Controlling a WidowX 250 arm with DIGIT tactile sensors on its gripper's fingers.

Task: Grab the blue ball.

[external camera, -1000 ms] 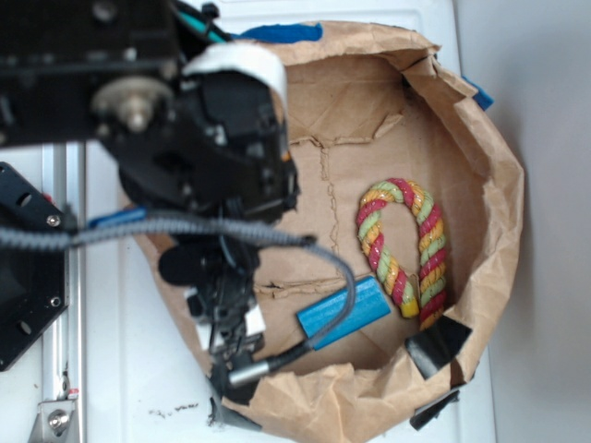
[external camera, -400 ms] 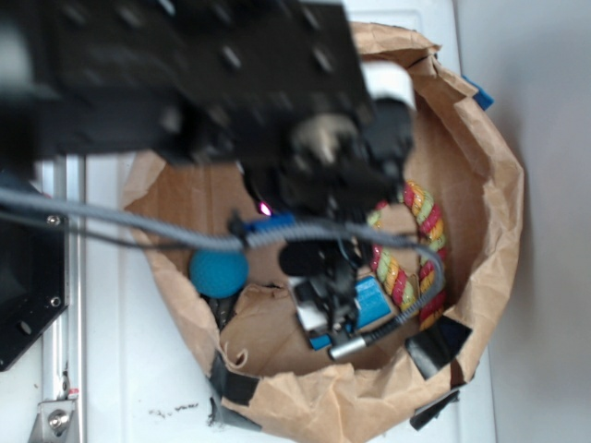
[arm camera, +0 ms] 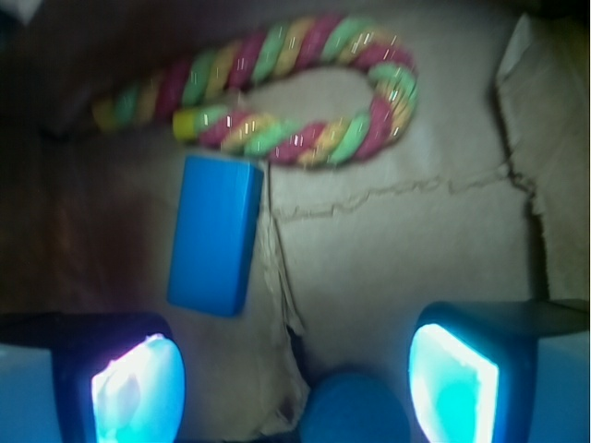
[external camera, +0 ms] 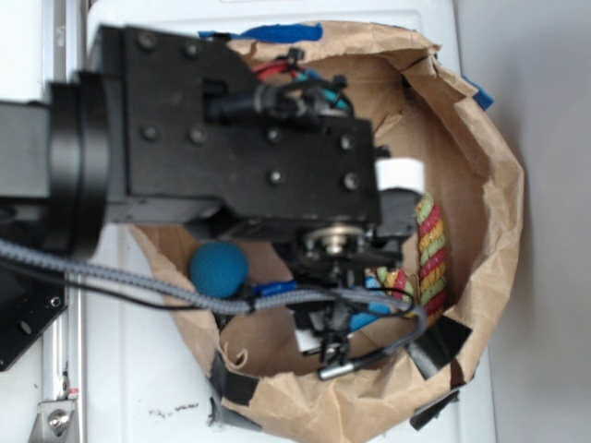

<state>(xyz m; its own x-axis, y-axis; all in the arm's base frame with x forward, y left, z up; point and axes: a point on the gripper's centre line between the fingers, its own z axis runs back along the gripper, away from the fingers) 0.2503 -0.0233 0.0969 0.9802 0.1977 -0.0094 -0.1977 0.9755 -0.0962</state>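
hand [arm camera: 295,374]: spread wide, holding nothing
blue ball [external camera: 219,269]: inside paper bag [external camera: 480,120], between the fingers in wrist view
blue block [arm camera: 214,233]: beside rope toy [arm camera: 277,97]

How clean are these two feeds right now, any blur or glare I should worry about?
Exterior view: the arm is clear and covers much of the paper bag, though the blue ball reads fairly sharp. Wrist view: soft overall, dark in the upper left corner; the hand's fingertips glow overexposed, and the ball sits dim at the bottom edge.
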